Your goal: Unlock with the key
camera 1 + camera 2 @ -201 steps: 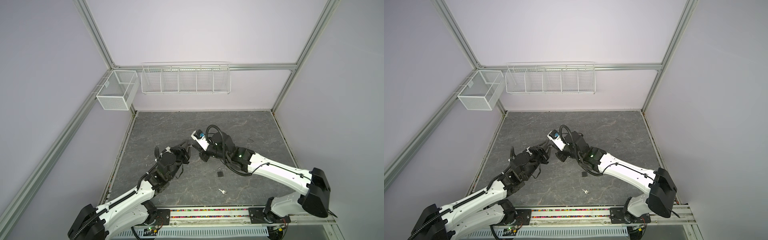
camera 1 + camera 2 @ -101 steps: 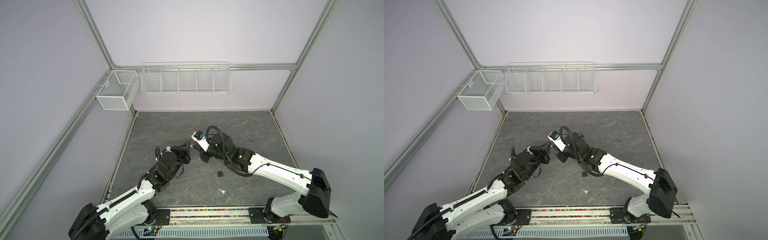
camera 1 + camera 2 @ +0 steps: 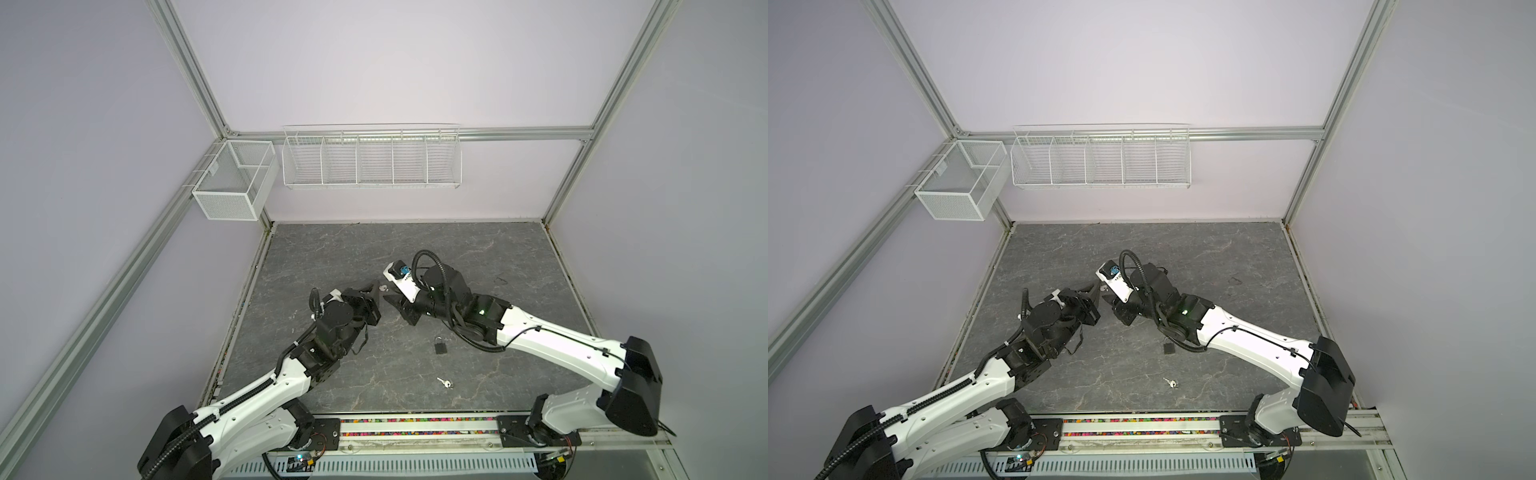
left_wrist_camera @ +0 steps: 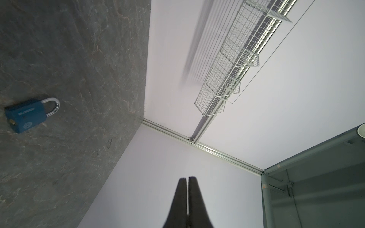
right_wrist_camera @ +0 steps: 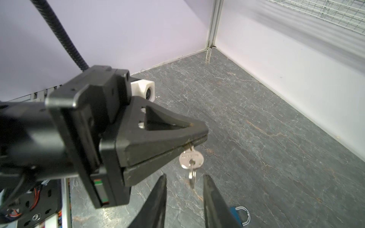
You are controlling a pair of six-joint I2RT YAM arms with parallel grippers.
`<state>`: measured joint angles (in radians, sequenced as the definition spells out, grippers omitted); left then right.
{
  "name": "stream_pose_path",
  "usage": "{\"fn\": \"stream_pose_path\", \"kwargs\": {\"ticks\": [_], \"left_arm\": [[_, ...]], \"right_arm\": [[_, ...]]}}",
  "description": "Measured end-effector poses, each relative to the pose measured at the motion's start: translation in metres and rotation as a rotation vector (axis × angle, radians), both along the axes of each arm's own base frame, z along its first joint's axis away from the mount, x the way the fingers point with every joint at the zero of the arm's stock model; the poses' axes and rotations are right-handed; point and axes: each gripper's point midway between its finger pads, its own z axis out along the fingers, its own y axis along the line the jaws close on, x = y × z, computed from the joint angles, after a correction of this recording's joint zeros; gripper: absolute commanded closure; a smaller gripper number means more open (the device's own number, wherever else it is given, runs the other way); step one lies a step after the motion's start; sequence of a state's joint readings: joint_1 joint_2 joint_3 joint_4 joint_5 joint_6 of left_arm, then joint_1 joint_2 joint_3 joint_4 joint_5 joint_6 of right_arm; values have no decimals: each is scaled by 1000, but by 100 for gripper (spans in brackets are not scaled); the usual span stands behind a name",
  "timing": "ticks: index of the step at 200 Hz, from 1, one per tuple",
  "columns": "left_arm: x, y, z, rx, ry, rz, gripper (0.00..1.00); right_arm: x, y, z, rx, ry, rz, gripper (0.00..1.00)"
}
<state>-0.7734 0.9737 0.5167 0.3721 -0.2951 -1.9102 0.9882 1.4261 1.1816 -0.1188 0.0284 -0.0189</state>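
While the left hand (image 5: 197, 138) pinches the key (image 5: 191, 160) by its blade, the right hand (image 5: 184, 175) stands part-open either side of its ring. Best it closes squarely on the head before heading for the padlock (image 4: 25, 116) lying on the worktop (image 3: 374, 249).

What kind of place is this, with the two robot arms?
Probably a robot lab's test booth. Two white robot arms are bolted to a rail at the front, plain walls sit in an aluminium frame, wire baskets hang on the back wall, and a blue padlock lies nearby.
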Motion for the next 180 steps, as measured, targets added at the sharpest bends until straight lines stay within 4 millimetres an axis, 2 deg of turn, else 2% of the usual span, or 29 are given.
{"fn": "stream_pose_path", "kwargs": {"ticks": [8, 30, 50, 81, 119, 138, 180], "left_arm": [[3, 2, 6, 16, -27, 6, 100], [15, 7, 34, 75, -131, 16, 100], [19, 5, 68, 133, -251, 7, 100], [15, -13, 117, 235, -456, -60, 100], [2, -39, 174, 357, -712, -156, 100], [-11, -50, 192, 403, -819, -187, 100], [-34, -69, 208, 474, -948, -241, 100]], "right_arm": [[-1, -2, 4, 7, 18, -7, 44], [-7, -12, 19, 60, 92, -27, 37], [-7, -28, 44, 164, 192, -66, 34], [-8, -43, 89, 366, 344, -97, 29], [-24, -50, 129, 549, 458, -55, 27], [-28, -55, 146, 634, 483, -28, 28], [-32, -58, 169, 728, 459, 30, 32]]}}
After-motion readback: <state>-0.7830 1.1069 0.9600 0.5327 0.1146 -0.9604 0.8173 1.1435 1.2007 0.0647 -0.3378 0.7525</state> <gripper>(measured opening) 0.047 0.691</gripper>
